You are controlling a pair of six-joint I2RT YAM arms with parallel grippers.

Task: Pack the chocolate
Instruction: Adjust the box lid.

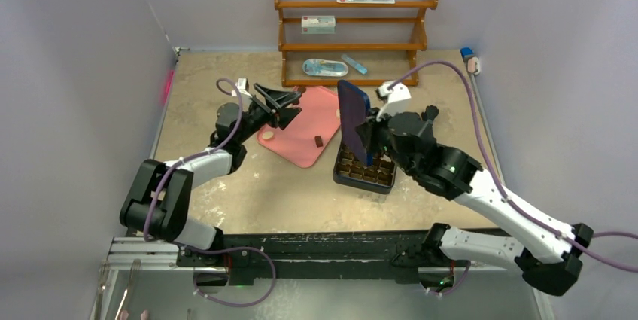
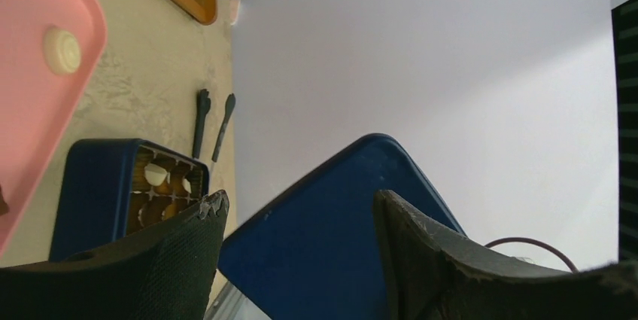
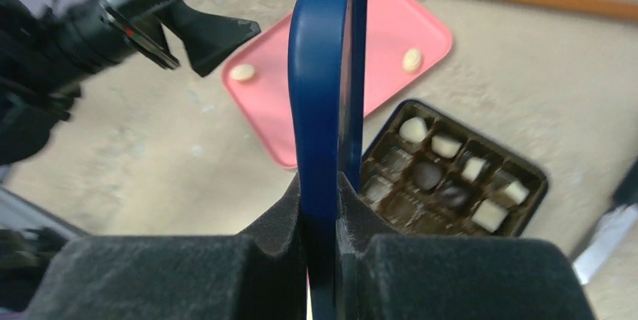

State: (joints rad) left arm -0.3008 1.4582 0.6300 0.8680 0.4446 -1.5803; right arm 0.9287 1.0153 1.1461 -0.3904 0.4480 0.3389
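Observation:
My right gripper (image 3: 325, 184) is shut on the lower edge of the dark blue box lid (image 3: 323, 71) and holds it upright over the gridded box (image 1: 366, 172). Cream and dark chocolate pieces (image 3: 451, 173) fill several cells of that box. On the pink tray (image 1: 301, 128) lie a cream piece (image 1: 267, 136) and a dark piece (image 1: 319, 141). The right wrist view shows a second cream piece (image 3: 411, 59) on the tray. My left gripper (image 1: 293, 105) hangs open above the tray's left part, empty, facing the lid (image 2: 331, 237).
A wooden shelf (image 1: 353, 30) with packaged items stands at the table's back edge. Two thin dark tools (image 2: 211, 120) lie on the table beyond the box. A small blue and white object (image 1: 470, 60) sits at the back right.

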